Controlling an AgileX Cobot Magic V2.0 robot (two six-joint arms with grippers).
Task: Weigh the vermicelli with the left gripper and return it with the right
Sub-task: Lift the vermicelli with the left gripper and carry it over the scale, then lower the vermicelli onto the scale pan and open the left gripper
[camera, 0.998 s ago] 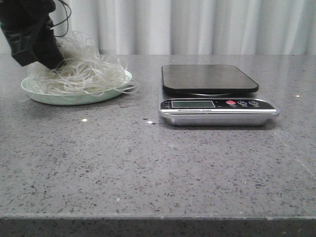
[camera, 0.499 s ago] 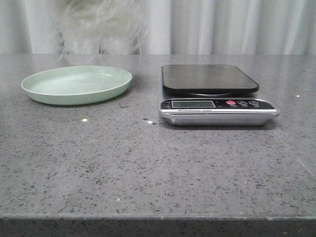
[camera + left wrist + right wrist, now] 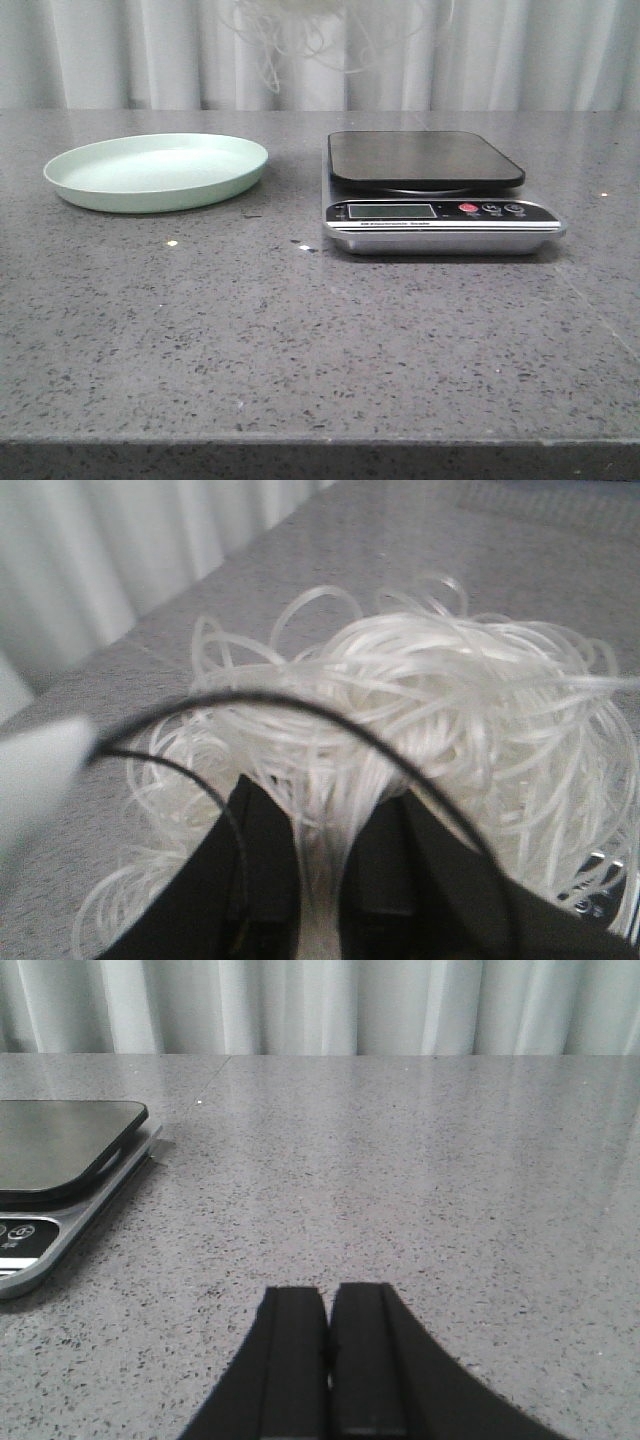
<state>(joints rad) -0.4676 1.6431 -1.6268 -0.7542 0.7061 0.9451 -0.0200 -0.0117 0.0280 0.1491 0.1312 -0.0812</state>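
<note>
**Noodle bundle held aloft above the table, scale and plate bare below**

The left gripper [image 3: 320, 880] is clamped on the vermicelli [image 3: 430, 740]: in the left wrist view its two black fingers [image 3: 260, 870] press a narrow neck of pale strands between them, and the rest of the tangle billows out beyond the fingertips in loose, glossy loops. A thin black cable [image 3: 330, 715] arcs across the front of the bundle. Grey speckled table [image 3: 420, 540] lies beneath and behind it, out of focus.

In the front view only the lowest strands of the vermicelli [image 3: 300, 30] show, dangling at the top edge of the frame against the white curtain [image 3: 560, 50]; the gripper itself is out of that frame. The strands hang clear of everything on the table, over the space between the plate and the scale and partly above the scale's near-left side.

The pale green plate [image 3: 155, 185] sits at the left of the table [image 3: 300, 340] with nothing on it. To its right, well apart, stands the kitchen scale [image 3: 440, 215], its dark weighing platform [image 3: 425, 160] bare and its display strip facing the camera.

The right gripper [image 3: 329, 1360] hovers low over the table at the far right, its black fingers [image 3: 290, 1360] pressed together with nothing between them. The corner of the scale [image 3: 60, 1175] appears beside it.
</note>
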